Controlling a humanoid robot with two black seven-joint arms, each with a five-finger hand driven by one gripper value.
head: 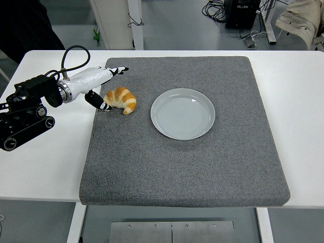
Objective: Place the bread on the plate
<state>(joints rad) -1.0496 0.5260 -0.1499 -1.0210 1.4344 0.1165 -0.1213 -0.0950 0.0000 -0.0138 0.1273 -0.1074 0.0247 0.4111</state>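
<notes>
A grey foam mat (202, 167) covers the white table (298, 101).

Left arm (23, 119) cut off by the left edge

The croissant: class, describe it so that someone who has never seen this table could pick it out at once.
A grey foam mat covers the middle of the white table. Near its far left corner, left of the pale round plate, lies the croissant, beside the robot's left hand. It is the only golden-brown, curved, ridged thing there.

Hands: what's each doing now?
Left hand: open, beside the croissant, holding nothing.
Right hand: not in view.
</notes>
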